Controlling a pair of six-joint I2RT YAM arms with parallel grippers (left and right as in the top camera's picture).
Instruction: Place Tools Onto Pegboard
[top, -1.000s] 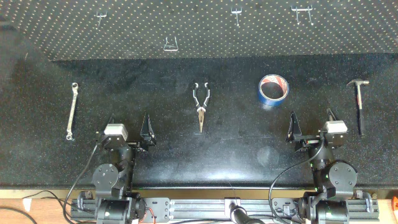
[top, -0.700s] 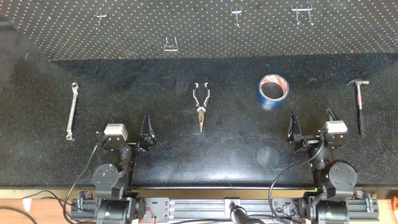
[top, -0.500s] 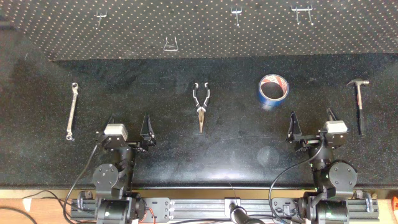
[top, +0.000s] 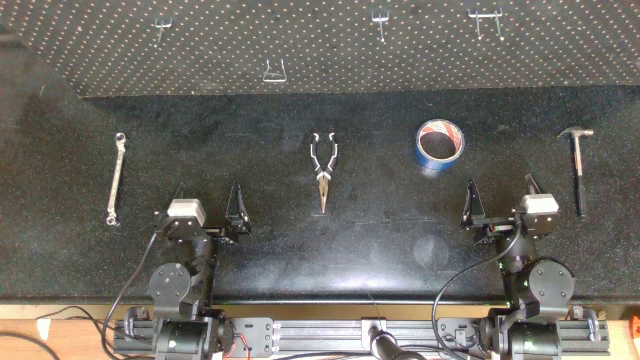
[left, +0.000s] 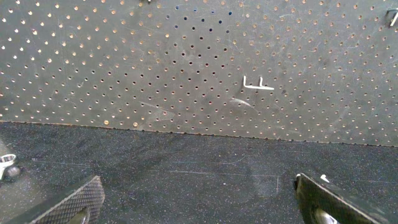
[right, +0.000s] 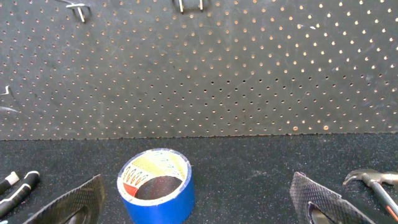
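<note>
**While the arms wait, no tool has gone up**

Since nothing has moved in the last second, the job looks like it has not begun. Both arms sit just as they did, low and close to their bases.

The left gripper (top: 207, 192) has its fingers spread wide and holds nothing. The right gripper (top: 499, 190) is spread wide too, and it is also empty.

All four tools lie on the black table (top: 250, 130), well apart from each other. The wrench (top: 116, 178) is at the far left. The pliers (top: 323, 170) are in the middle. The blue tape roll (top: 439, 143) is to their right, and the hammer (top: 576, 165) is at the far right.

The pegboard (top: 320, 45) stands at the back. Its hooks (top: 274, 72) are bare.

So every tool is yet to be hung. In the right wrist view the tape roll sits near and in front of the open fingers, so it may be an easy first pick for that arm.
</note>
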